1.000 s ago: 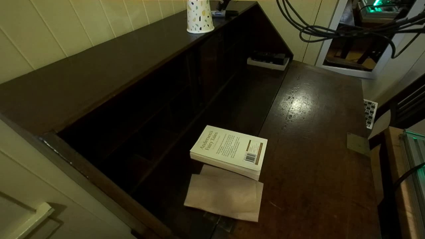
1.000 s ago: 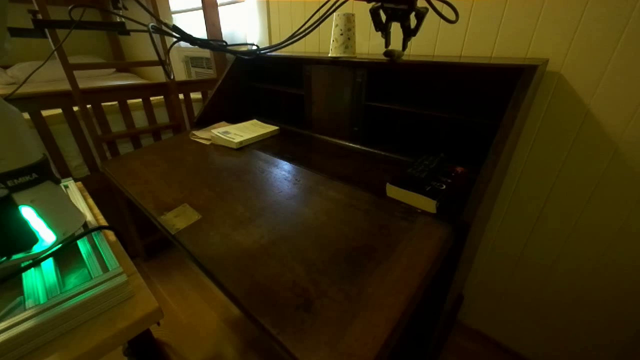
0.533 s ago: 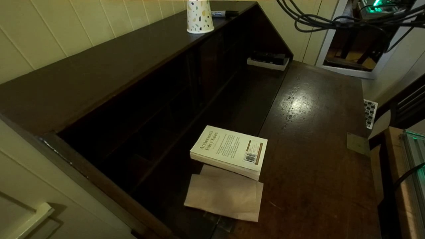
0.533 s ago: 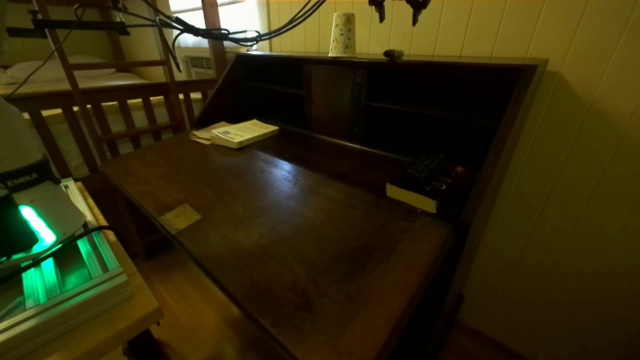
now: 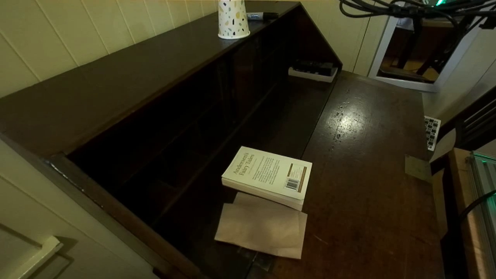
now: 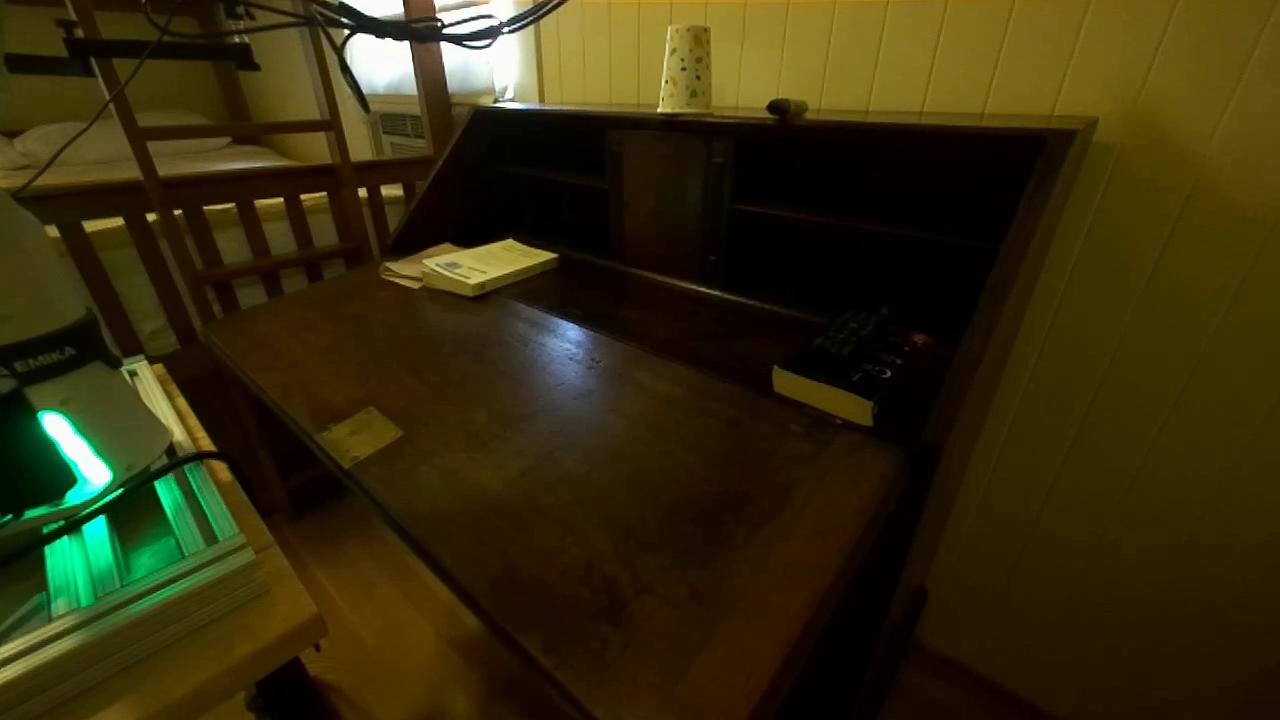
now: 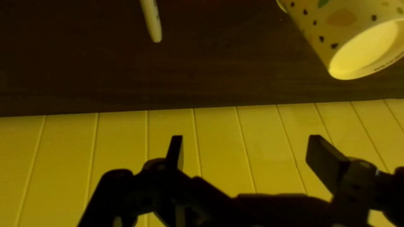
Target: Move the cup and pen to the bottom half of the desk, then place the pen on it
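Note:
On the raised top ledge of the dark desk [image 5: 372, 201], the white dotted cup [image 5: 233, 21] stands upside down, its wide rim on the wood. Close beside it lies the pen [image 5: 262, 16], a marker with a dark cap. In an exterior view the cup [image 6: 685, 70] and the end of the pen [image 6: 787, 108] appear at the ledge's edge. My gripper [image 7: 246, 137] is open, with only wall panelling behind its empty jaws. It is above both, out of both exterior views. The wrist view shows the pen [image 7: 152, 20] top centre-left and the cup [image 7: 344, 34] top right, both partly cut off.
A white paperback [image 5: 268, 174] lies on the lower surface beside brown paper [image 5: 261, 230]. Farther along, a thick dark book [image 6: 845, 370] rests by the cubbyholes. Black cables [image 5: 418, 11] hang from above. The panelled wall [image 6: 900, 60] rises behind the ledge.
One second ago my fingers were close together just above the pen. They have spread and the gripper has risen out of the exterior views. Pen and cup stay where they were.

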Available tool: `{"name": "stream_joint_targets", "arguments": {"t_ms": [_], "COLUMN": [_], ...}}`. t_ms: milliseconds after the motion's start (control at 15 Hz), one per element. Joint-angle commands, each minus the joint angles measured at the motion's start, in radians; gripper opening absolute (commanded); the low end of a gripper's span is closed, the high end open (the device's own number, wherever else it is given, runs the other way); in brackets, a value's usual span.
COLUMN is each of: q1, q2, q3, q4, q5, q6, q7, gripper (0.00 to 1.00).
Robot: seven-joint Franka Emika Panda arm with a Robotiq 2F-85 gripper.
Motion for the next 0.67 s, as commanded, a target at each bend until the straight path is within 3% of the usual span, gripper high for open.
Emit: {"name": "stream_joint_targets", "arguments": {"t_ms": [0,600], "q1": [0.038,0.112], "q2": [-0.017,-0.025], "q3": [-0.006,-0.017], "q4": [0.023,0.005], "q5": [-0.031,-0.095], "q6": [-0.054,-0.149], "q7": [0.067,0.147], "gripper": [1.00,1.00]}}
